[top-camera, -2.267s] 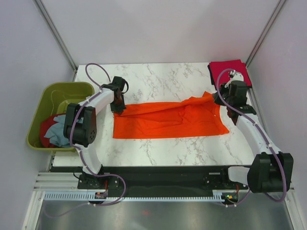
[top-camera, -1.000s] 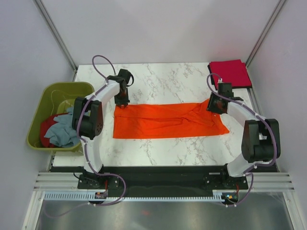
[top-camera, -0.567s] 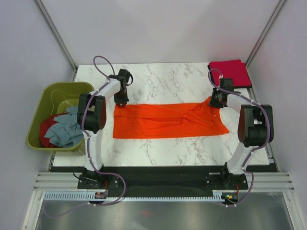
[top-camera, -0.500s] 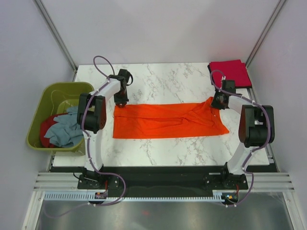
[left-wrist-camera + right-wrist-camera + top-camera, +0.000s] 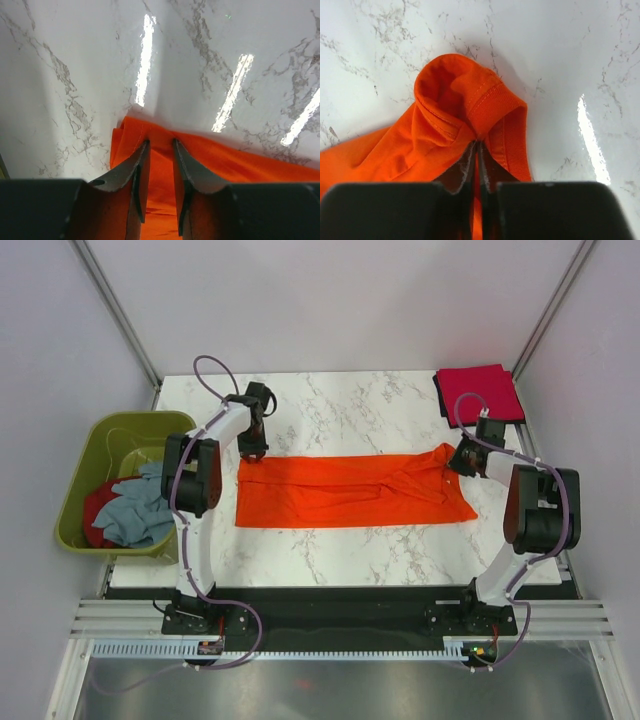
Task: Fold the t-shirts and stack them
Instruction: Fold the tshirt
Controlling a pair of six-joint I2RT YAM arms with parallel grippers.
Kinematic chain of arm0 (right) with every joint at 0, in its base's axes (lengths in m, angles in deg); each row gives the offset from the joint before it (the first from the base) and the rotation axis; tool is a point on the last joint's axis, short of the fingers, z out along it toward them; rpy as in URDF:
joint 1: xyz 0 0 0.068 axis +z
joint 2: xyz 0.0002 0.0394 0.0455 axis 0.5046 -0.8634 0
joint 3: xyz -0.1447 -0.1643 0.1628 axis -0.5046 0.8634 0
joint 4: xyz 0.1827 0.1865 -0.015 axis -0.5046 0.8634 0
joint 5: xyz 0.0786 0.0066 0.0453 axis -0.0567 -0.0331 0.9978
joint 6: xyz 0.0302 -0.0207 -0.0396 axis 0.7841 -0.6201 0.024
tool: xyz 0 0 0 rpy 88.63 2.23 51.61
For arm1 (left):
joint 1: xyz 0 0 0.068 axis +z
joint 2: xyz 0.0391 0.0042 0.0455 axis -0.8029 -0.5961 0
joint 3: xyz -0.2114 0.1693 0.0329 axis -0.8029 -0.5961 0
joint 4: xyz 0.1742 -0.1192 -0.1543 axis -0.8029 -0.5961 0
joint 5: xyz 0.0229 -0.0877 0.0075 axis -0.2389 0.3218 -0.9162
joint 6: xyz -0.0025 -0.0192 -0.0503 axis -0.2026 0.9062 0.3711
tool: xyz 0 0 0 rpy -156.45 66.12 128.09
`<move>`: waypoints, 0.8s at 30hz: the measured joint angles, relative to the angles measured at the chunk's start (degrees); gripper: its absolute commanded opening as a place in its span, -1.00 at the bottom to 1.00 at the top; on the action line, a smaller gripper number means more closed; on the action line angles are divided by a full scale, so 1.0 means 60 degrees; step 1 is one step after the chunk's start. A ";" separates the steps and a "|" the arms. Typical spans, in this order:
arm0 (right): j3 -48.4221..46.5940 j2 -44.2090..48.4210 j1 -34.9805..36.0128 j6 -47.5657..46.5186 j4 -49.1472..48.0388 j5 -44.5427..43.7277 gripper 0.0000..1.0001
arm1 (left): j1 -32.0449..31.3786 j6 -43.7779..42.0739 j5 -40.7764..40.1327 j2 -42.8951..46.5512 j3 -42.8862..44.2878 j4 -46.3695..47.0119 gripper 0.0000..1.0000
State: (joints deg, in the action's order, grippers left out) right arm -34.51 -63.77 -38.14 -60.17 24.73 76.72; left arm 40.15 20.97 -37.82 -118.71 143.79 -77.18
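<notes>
An orange t-shirt [image 5: 350, 490], soft knit folded into a long strip, lies flat on the glossy marble-patterned table [image 5: 340, 410], its long axis running left to right. The left arm reaches far forward and bends inward, with the left gripper [image 5: 160, 145] at the strip's far-left corner; its jaws stand narrowly apart with cloth between them, and whether they pinch it cannot be told. The right arm, folded high at the elbow, sets the right gripper [image 5: 476, 145] at the far-right end, jaws closed on fabric beside a stitched sleeve cuff.
</notes>
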 measured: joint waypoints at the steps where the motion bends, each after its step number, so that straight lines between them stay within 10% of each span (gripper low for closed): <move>1: 0.0000 0.0051 -0.0011 0.0033 0.0036 0.0047 -0.60 | 0.0000 -0.0004 0.0138 0.0000 0.0029 0.0000 -0.33; 8: -0.1111 0.0769 -0.0036 -0.0171 0.1898 -0.0098 -0.10 | -0.0022 -0.0007 0.1421 0.0903 0.0091 -0.0029 -0.24; 24: -0.1552 0.0841 0.1577 -0.2499 0.3034 0.2116 -0.10 | -0.1235 0.0229 0.6572 0.5679 -0.4634 0.1821 -0.22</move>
State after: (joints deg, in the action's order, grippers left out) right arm -43.82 -58.72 -28.68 -75.16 42.93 89.42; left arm 32.74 22.35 1.61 -84.64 115.99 -66.25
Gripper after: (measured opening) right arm 0.458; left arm 0.386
